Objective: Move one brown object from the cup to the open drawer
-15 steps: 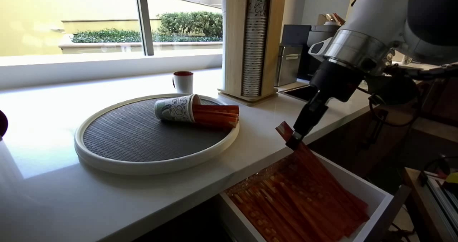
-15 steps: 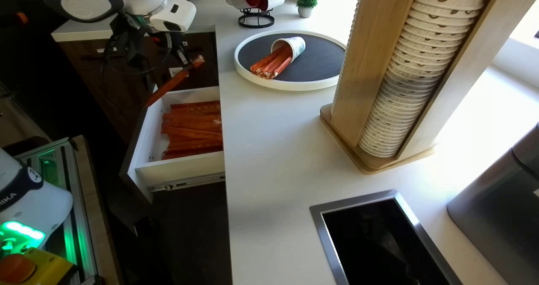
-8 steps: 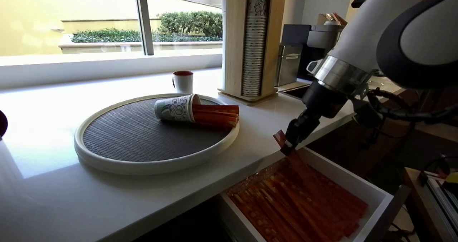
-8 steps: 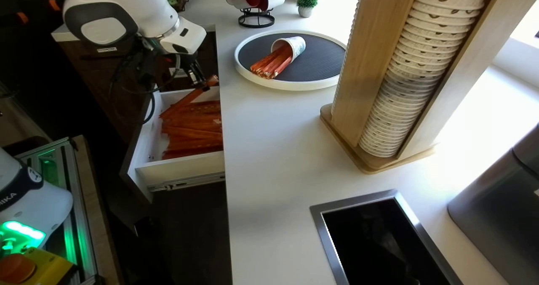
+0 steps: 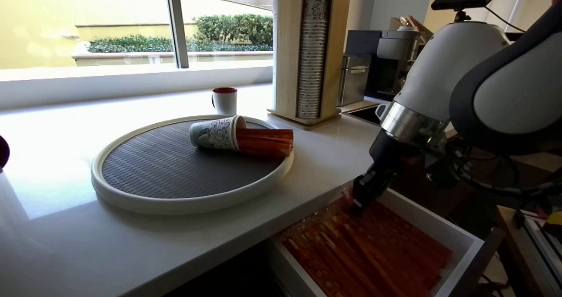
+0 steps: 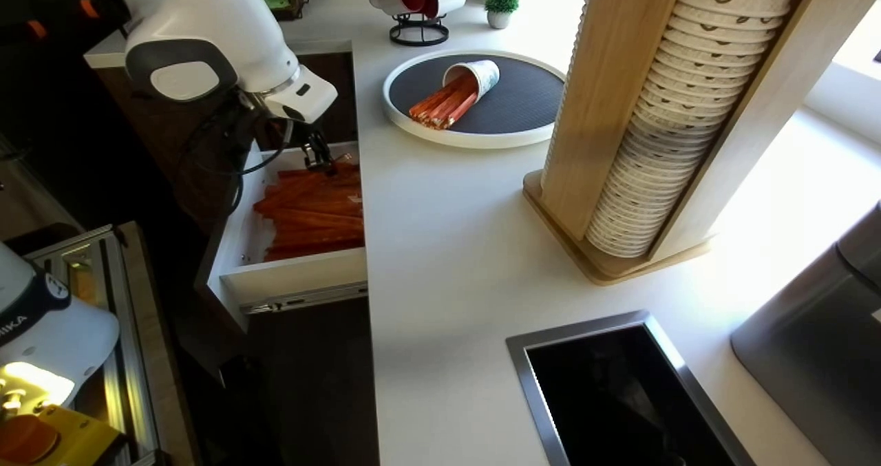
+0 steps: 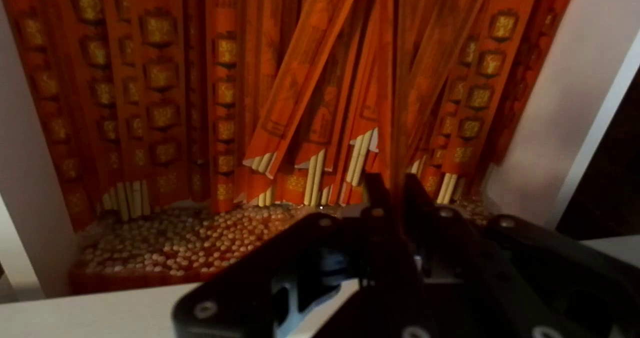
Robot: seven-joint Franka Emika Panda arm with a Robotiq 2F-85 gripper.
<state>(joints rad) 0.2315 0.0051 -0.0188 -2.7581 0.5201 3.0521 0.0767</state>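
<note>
The brown object (image 7: 391,88), a thin reddish-brown stick, stands between my gripper's fingers in the wrist view. My gripper (image 7: 393,182) is shut on it and is low over the open drawer (image 7: 590,93). In both exterior views the gripper (image 5: 358,202) (image 6: 329,168) is down at the drawer's counter side. Only a bit of the held stick's upper end (image 5: 347,194) shows there. The drawer (image 5: 454,233) (image 6: 296,273) holds many similar sticks. The cup (image 5: 214,134) (image 6: 487,76) lies on its side with a bundle of sticks (image 5: 265,141) (image 6: 447,101) poking out.
The cup lies on a round grey tray (image 5: 189,205) (image 6: 475,140) on the white counter (image 6: 440,280). The counter's edge overhangs the drawer's back. A wooden cup dispenser (image 5: 287,51) and a white-and-red mug (image 5: 225,101) stand behind. A mug rack (image 6: 418,32) is at the far end.
My gripper has moved down and toward the counter with the stick, from above the drawer into it. The held stick has come down among the others. The base light turned from green to yellow-white.
</note>
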